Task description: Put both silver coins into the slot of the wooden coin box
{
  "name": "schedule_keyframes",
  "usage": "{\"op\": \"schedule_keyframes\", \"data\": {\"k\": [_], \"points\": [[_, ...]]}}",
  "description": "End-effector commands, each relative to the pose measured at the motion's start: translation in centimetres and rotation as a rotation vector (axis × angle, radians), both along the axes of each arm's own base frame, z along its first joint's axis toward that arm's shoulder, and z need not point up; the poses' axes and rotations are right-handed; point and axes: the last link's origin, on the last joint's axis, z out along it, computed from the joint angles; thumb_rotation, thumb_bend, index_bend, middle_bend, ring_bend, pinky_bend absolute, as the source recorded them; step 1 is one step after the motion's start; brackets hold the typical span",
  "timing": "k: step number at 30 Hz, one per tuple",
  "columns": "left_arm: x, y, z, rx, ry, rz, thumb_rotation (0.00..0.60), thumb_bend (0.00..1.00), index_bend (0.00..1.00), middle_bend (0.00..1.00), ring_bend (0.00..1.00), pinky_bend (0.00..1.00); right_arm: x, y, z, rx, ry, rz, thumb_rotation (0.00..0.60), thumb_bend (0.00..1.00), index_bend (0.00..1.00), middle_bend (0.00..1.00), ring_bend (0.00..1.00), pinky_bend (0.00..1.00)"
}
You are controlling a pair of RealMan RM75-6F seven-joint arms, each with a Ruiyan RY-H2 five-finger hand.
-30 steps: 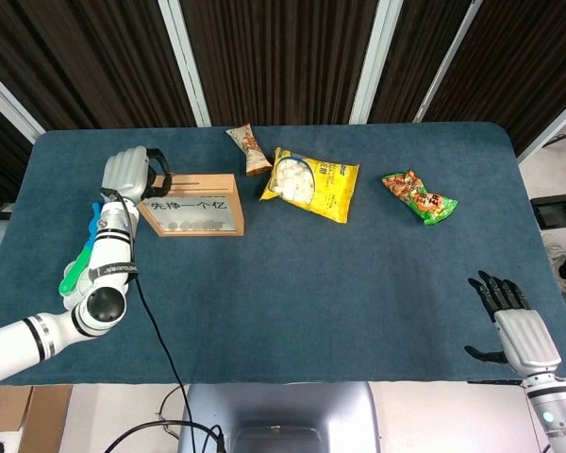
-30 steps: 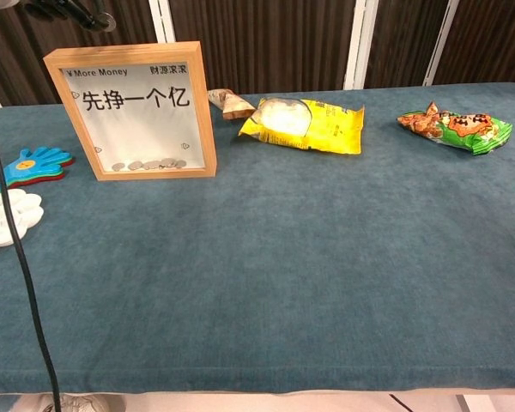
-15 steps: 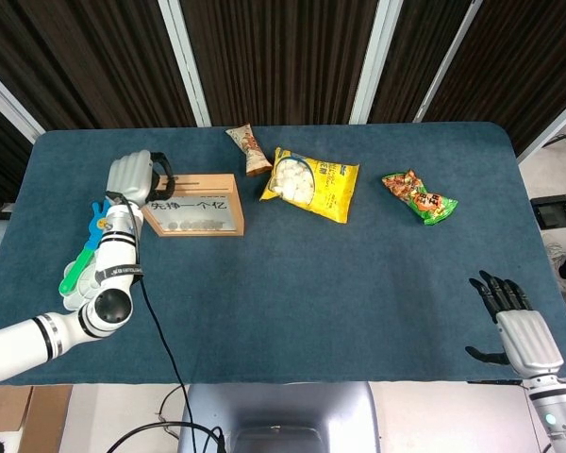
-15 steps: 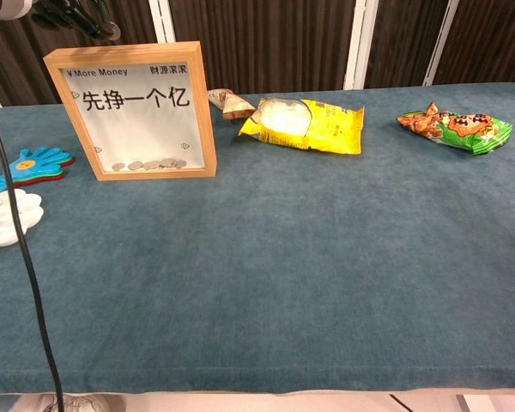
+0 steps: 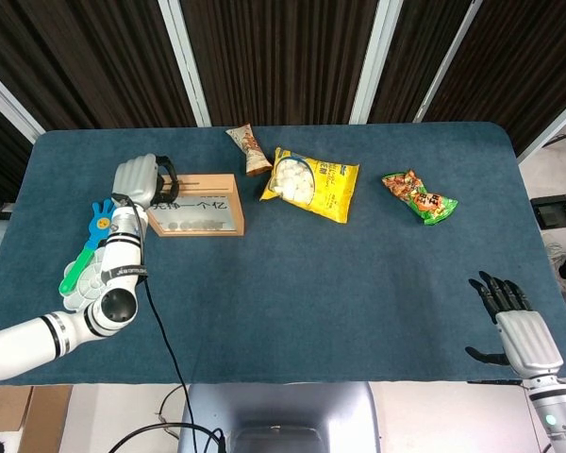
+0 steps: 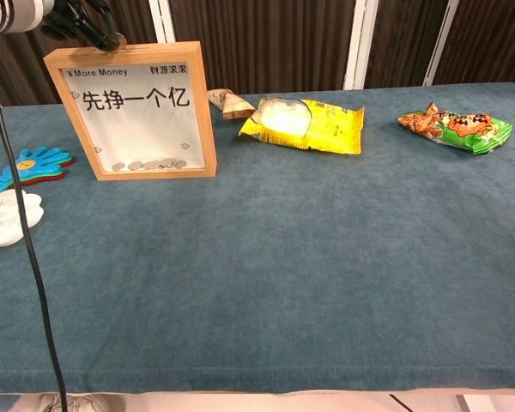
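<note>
The wooden coin box (image 5: 193,205) stands upright at the left rear of the blue table, its glass front printed with black characters (image 6: 137,112). Several silver coins (image 6: 146,164) lie at the bottom behind the glass. My left hand (image 5: 140,179) hovers over the box's top left end, dark fingers curled down just above the top edge (image 6: 81,21). A coin shows between those fingertips. My right hand (image 5: 514,326) hovers over the table's near right corner, fingers spread, holding nothing.
A yellow snack bag (image 5: 313,184) and a small brown packet (image 5: 249,147) lie right of the box. A green and orange packet (image 5: 420,196) lies further right. Coloured hand-shaped toys (image 6: 30,163) sit left of the box. A black cable (image 6: 26,257) hangs from my left arm.
My left hand has shifted a little to the right and lower, closer to the top edge of the box. The right hand has not moved.
</note>
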Motion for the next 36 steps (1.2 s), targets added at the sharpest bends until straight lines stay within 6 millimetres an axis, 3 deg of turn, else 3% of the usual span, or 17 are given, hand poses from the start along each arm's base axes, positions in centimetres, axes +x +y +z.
{"op": "schedule_keyframes", "data": {"k": [1, 17, 21, 22, 24, 26, 27, 30, 33, 36], "points": [[-0.1, 0.0, 0.0, -0.002, -0.003, 0.001, 0.600, 0.41, 0.59, 1.00, 1.00, 1.00, 0.0, 0.0, 0.1, -0.004, 0.000, -0.001, 0.600, 0.09, 0.00, 0.00, 0.00, 0.00], [-0.1, -0.1, 0.5, 0.009, -0.012, -0.009, 0.600, 0.42, 0.46, 1.00, 1.00, 1.00, 0.0, 0.0, 0.0, -0.002, 0.004, -0.001, 0.600, 0.09, 0.00, 0.00, 0.00, 0.00], [0.5, -1.7, 1.6, 0.044, -0.046, -0.088, 0.600, 0.42, 0.37, 1.00, 1.00, 1.00, 0.0, 0.0, 0.0, -0.004, 0.008, -0.001, 0.600, 0.09, 0.00, 0.00, 0.00, 0.00], [0.4, -2.5, 2.0, 0.053, -0.045, -0.121, 0.600, 0.42, 0.32, 0.97, 0.99, 1.00, 0.0, 0.1, 0.0, -0.003, 0.009, 0.000, 0.600, 0.09, 0.00, 0.00, 0.00, 0.00], [-0.5, -5.6, 2.9, 0.048, -0.042, -0.197, 0.600, 0.42, 0.21, 0.73, 0.84, 0.97, 0.0, 0.2, -0.1, -0.003, 0.012, 0.002, 0.600, 0.09, 0.00, 0.00, 0.00, 0.00], [-2.8, -9.5, 3.9, 0.028, -0.028, -0.246, 0.600, 0.42, 0.14, 0.47, 0.60, 0.82, 0.1, 0.3, -0.1, -0.002, 0.017, 0.004, 0.600, 0.09, 0.00, 0.00, 0.00, 0.00], [-4.1, -11.2, 4.3, 0.027, -0.022, -0.259, 0.600, 0.42, 0.11, 0.34, 0.42, 0.64, 0.1, 0.4, -0.2, -0.001, 0.019, 0.005, 0.600, 0.09, 0.00, 0.00, 0.00, 0.00], [-9.6, -17.2, 5.2, 0.040, 0.038, -0.281, 0.600, 0.42, 0.08, 0.20, 0.17, 0.32, 0.2, 0.6, -0.6, 0.007, 0.032, 0.008, 0.600, 0.09, 0.00, 0.00, 0.00, 0.00], [-15.6, -23.2, 5.2, 0.045, 0.086, -0.238, 0.600, 0.42, 0.07, 0.15, 0.09, 0.20, 0.3, 0.8, -1.1, 0.011, 0.050, 0.007, 0.600, 0.09, 0.00, 0.00, 0.00, 0.00], [-20.2, -28.2, 4.7, 0.058, 0.090, -0.178, 0.600, 0.43, 0.05, 0.09, 0.02, 0.14, 0.4, 0.7, -1.7, 0.011, 0.073, 0.003, 0.600, 0.09, 0.00, 0.00, 0.00, 0.00]]}}
